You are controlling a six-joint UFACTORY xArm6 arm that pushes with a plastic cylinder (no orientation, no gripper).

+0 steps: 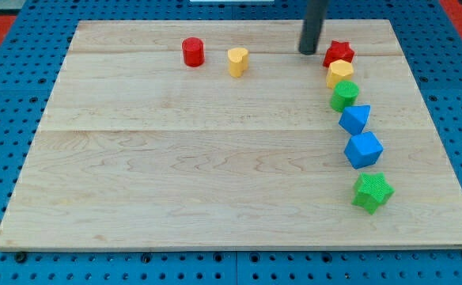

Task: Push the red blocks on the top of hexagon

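Near view's top right, my tip (308, 52) sits just left of red star (338, 53). No pincer here, only rod. Star touches top of yellow hexagon (340, 73), looks placed. Red cylinder (193, 52) stands upright, far off to view's left, no long side to aim. Next job, I think: go around it, push toward view's right.

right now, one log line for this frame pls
my tip: just left of red star | red cylinder: far left, apart | yellow hexagon: below star

straight dark rod, smooth round shaft, my tip (307, 52) blunt
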